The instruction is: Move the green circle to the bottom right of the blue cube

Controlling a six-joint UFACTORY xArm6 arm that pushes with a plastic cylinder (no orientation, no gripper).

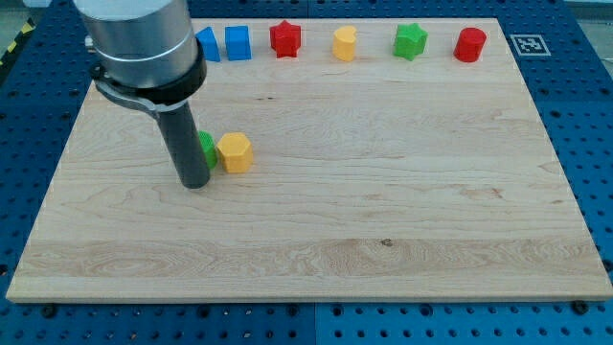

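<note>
My tip (194, 182) rests on the board at the view's left, touching the left side of the green circle (208, 149), which the rod mostly hides. A yellow hexagon block (235, 152) sits right against the green circle's right side. The blue cube (238, 43) stands at the view's top, left of centre, well above the green circle. A second blue block (207, 44) is just left of it, partly hidden by the arm.
Along the top edge from left to right stand a red star (285, 38), a yellow block (345, 44), a green star (410, 41) and a red cylinder (469, 45). The wooden board (383, 211) lies on a blue perforated table.
</note>
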